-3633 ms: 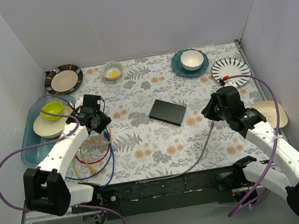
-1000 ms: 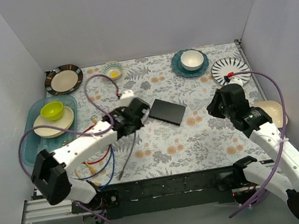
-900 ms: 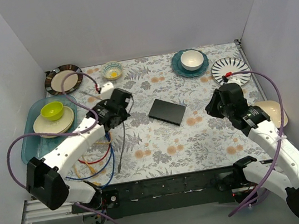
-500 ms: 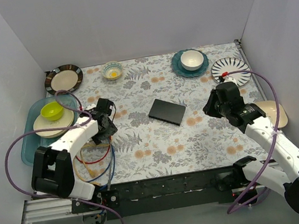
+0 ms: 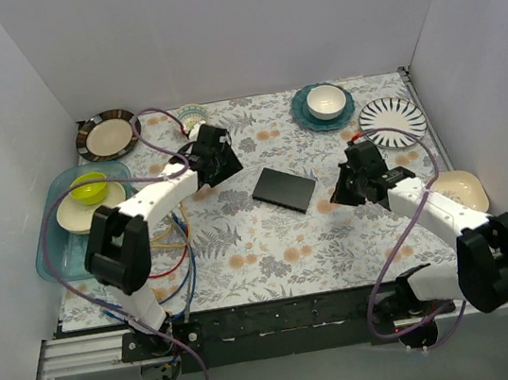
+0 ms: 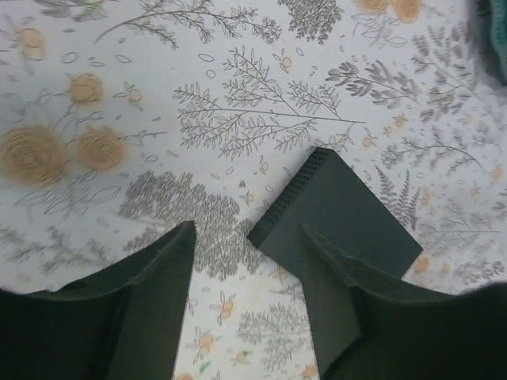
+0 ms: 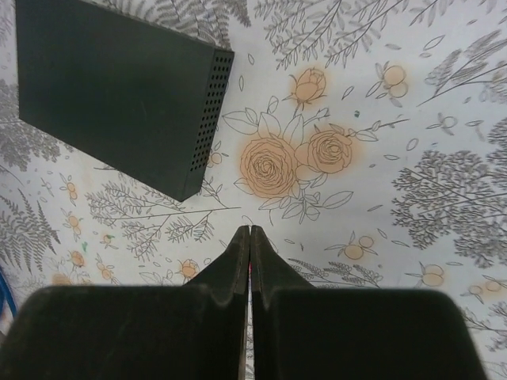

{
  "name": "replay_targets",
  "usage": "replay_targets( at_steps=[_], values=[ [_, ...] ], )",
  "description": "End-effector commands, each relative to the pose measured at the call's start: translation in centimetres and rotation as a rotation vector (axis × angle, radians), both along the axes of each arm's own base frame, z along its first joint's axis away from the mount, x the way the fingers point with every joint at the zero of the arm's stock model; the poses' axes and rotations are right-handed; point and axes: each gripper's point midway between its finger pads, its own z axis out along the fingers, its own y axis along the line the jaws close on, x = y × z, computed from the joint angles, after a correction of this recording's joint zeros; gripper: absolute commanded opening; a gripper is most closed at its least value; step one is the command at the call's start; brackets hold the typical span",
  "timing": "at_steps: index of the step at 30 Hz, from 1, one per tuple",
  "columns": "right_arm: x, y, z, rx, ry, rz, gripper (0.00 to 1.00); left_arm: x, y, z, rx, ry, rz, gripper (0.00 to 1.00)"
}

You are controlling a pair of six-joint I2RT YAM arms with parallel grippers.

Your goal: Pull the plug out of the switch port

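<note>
Left fingers [image 6: 150,305] spread; right fingers [image 7: 232,275] pressed together, both empty

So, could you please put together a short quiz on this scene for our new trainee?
1. True or false: a cable is plugged into the switch.
2. The left gripper is: A open; B shut on a cable; C shut on nothing.
3. Fill in: the right gripper is ___.
Key: 1 false; 2 A; 3 shut.
</note>
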Motion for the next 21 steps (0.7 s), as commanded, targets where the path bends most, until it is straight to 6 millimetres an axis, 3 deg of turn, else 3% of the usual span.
replay_targets(
  at_steps=[1,2,4,5,7,8,13,14,17,18,19,21],
  values=[
    [0.8,2.8,-1.7,0.116,0.054,0.057,0.01,3.0,-2.9,-3.5,-0.042,0.043,-0.047,0.47],
    [1.1,3.0,-2.6,0.112,0.088,0.055,0.01,3.4,-3.1,-5.4,-0.038,0.076,-0.041,0.45],
    [1.5,3.5,-3.2,0.126,0.109,0.052,0.01,3.9,-3.6,-6.4,-0.051,0.096,-0.040,0.41],
    [1.8,3.7,-3.7,0.125,0.125,0.049,0.01,3.9,-3.8,-8.3,-0.045,0.133,-0.041,0.41],
    [2.4,4.4,-4.0,0.149,0.130,0.058,0.01,4.2,-4.4,-9.4,-0.068,0.171,-0.048,0.39],
    [2.5,4.5,-5.0,0.152,0.162,0.049,0.01,4.1,-4.4,-10.9,-0.064,0.207,-0.049,0.39],
    [4.0,5.8,-6.0,0.188,0.200,0.040,0.01,3.0,-6.1,-11.5,-0.155,0.269,-0.109,0.33],
    [4.1,5.9,-6.6,0.186,0.217,0.039,0.01,2.3,-6.2,-11.9,-0.175,0.283,-0.120,0.28],
    [5.3,6.4,-6.8,0.188,0.218,0.043,0.01,0.2,-6.8,-10.6,-0.258,0.291,-0.154,0.19],
    [5.5,6.5,-6.9,0.187,0.220,0.048,0.01,-1.8,-6.0,-11.8,-0.254,0.334,-0.145,0.16],
    [6.0,6.7,-6.5,0.190,0.210,0.050,0.01,-2.3,-5.8,-10.5,-0.273,0.314,-0.144,0.15],
    [6.2,6.8,-6.7,0.186,0.211,0.055,0.01,-4.7,-4.7,-11.1,-0.274,0.349,-0.120,0.14]
  ],
)
